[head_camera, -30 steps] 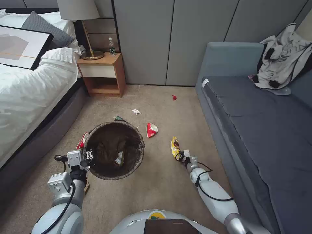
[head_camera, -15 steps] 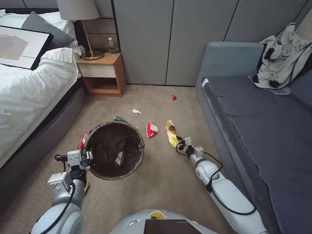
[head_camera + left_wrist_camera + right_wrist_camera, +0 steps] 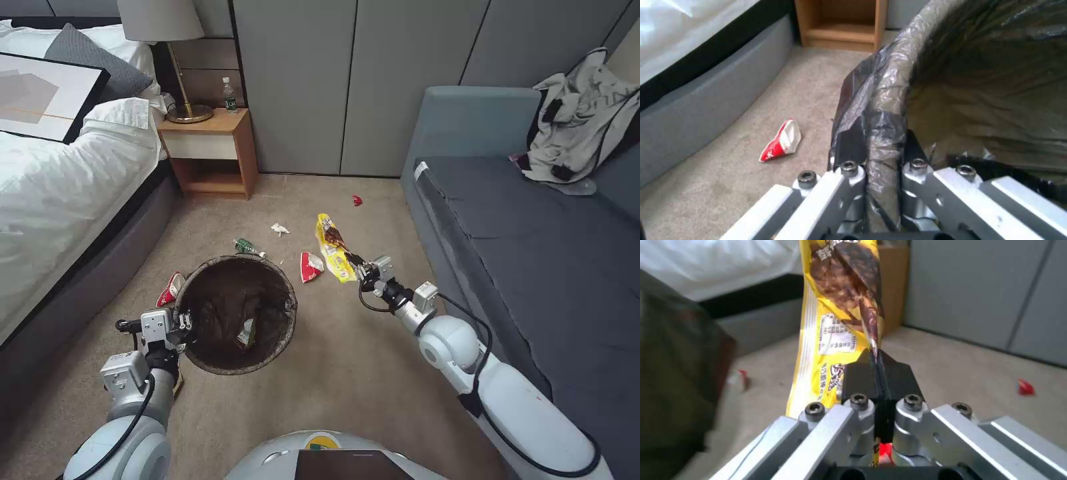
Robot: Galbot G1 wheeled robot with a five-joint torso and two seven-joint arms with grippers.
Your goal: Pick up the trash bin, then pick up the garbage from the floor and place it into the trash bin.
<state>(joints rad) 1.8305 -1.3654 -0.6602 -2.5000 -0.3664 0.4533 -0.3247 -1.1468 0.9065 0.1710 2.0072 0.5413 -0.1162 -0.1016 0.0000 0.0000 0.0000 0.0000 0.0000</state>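
The trash bin (image 3: 291, 301), round and lined with a dark bag, hangs just above the carpet with my left gripper (image 3: 181, 324) shut on its near-left rim (image 3: 889, 100). My right gripper (image 3: 361, 268) is shut on the corner of a yellow snack wrapper (image 3: 331, 245), held in the air to the right of the bin; the wrapper (image 3: 835, 306) stands up from the shut gripper (image 3: 879, 373). On the floor lie a red-and-white wrapper (image 3: 310, 265), a second one (image 3: 171, 289) left of the bin, a white tissue (image 3: 280, 229), a green-labelled bottle (image 3: 247, 247) and a red scrap (image 3: 357, 199).
A bed (image 3: 60, 193) runs along the left and a grey sofa (image 3: 533, 253) along the right. A wooden nightstand (image 3: 210, 153) with a lamp and a bottle stands at the back left. Grey wall panels close the far side. A wrapper (image 3: 247, 331) lies inside the bin.
My right gripper has lifted the yellow wrapper off the carpet and carried it up, forward and left. The bin has shifted slightly nearer, uncovering the green-labelled bottle behind it.
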